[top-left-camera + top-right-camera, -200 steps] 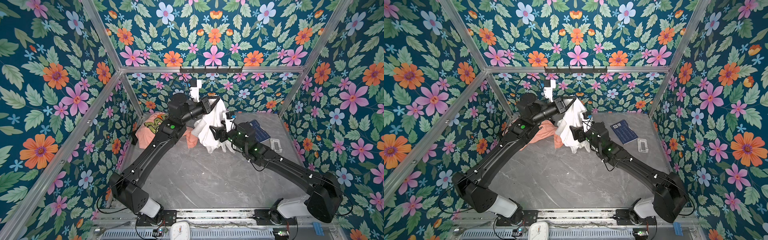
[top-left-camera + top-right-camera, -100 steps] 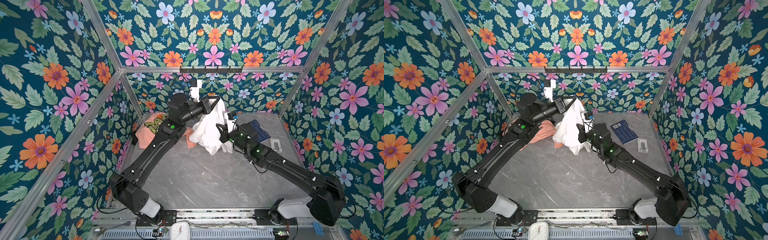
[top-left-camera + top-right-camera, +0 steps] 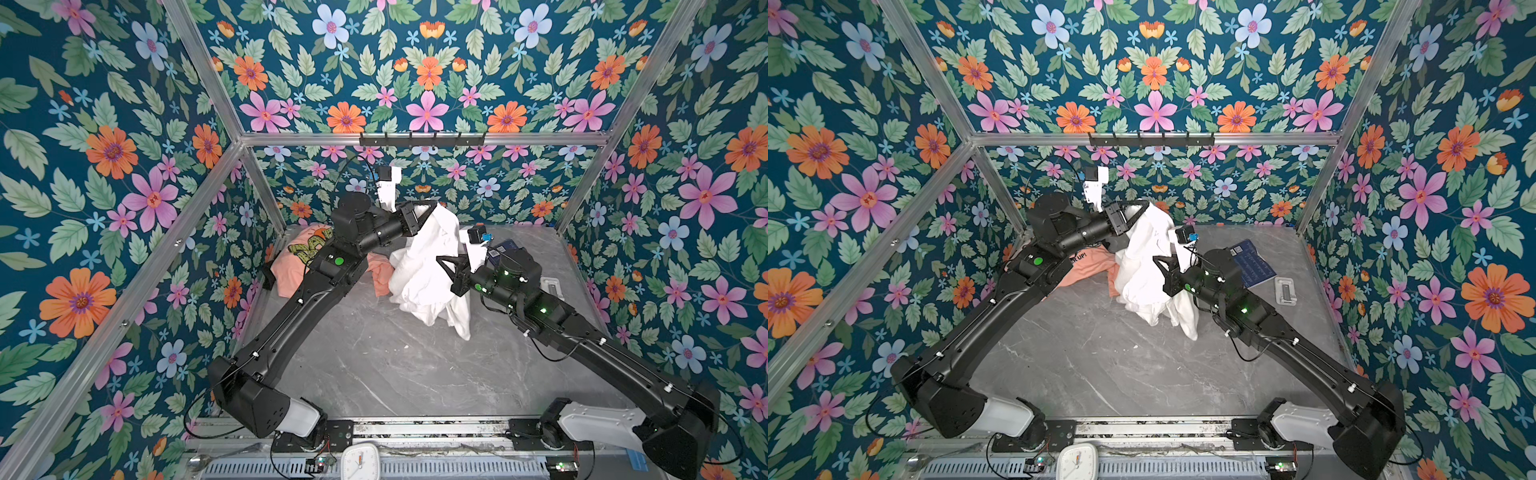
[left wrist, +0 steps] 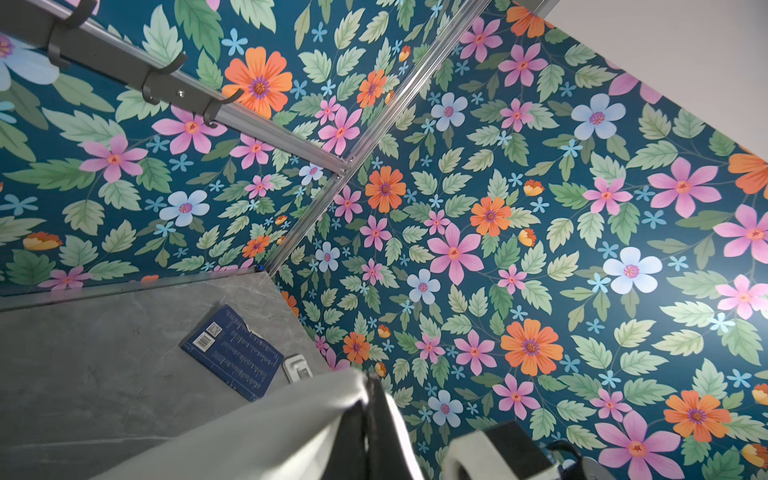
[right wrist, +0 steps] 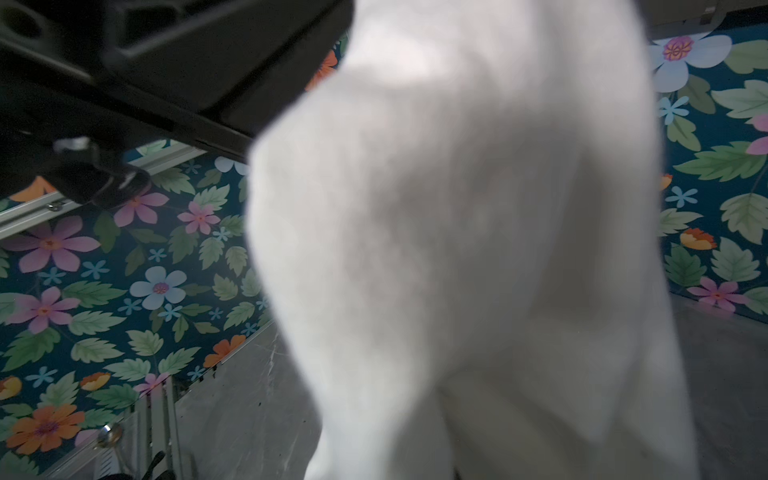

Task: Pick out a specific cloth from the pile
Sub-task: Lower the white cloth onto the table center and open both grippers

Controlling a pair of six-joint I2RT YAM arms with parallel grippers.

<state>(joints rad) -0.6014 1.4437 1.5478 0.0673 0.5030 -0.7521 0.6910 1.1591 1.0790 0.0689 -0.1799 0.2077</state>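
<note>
- The cloth point(image 3: 417, 282) is plain white, no print.
- The T-shirt point(image 3: 286, 272) is peach-pink, with a green graphic outlined in black.
- The tabletop point(image 3: 386, 365) is grey, veined pale like marble.
- The walls point(image 3: 104, 187) are deep teal, with green leaves and orange, pink and pale blue flowers.
- The booklet point(image 3: 1254, 266) is dark blue.
- The arms point(image 3: 299, 307) are black.
</note>
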